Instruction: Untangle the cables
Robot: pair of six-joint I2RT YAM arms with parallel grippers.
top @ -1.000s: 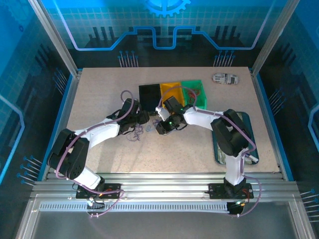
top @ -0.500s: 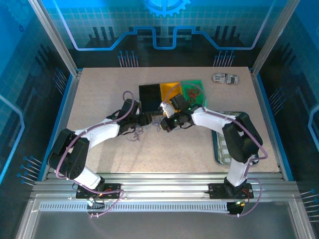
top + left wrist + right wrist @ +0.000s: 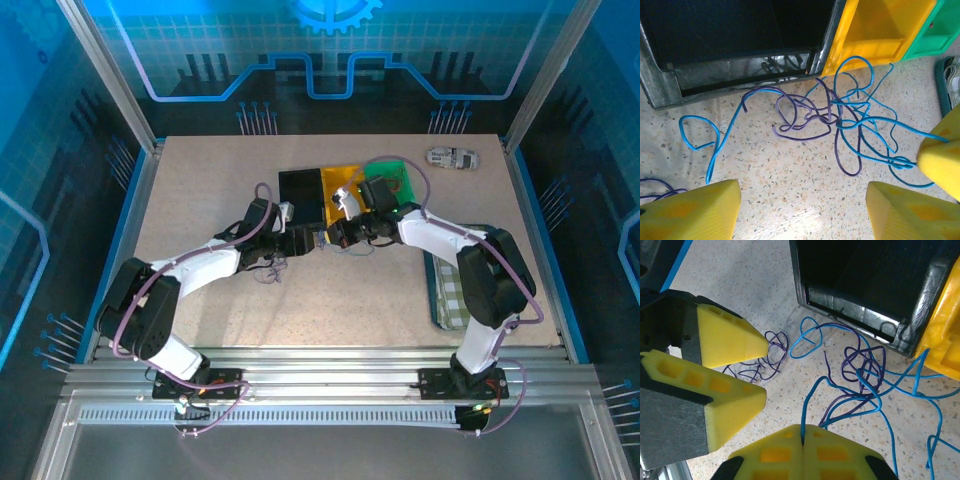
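Right jaws were clamped on a blue strand of the cables (image 3: 837, 117), left jaws apart; pulling could cinch the knot tighter.

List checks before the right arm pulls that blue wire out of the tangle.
1. Grip: right fingers shut on the thin blue wire, which leaves the seam between them: ok.
2. Free hand: left fingers open, nothing between them: ok.
3. Anchor: thin purple wire lies loose on the speckled table: not ok.
4. Separation: blue and purple wires looped through each other: not ok.
5. Snag: blue loop near the yellow plastic bin, contact with its front wall: cannot tell.
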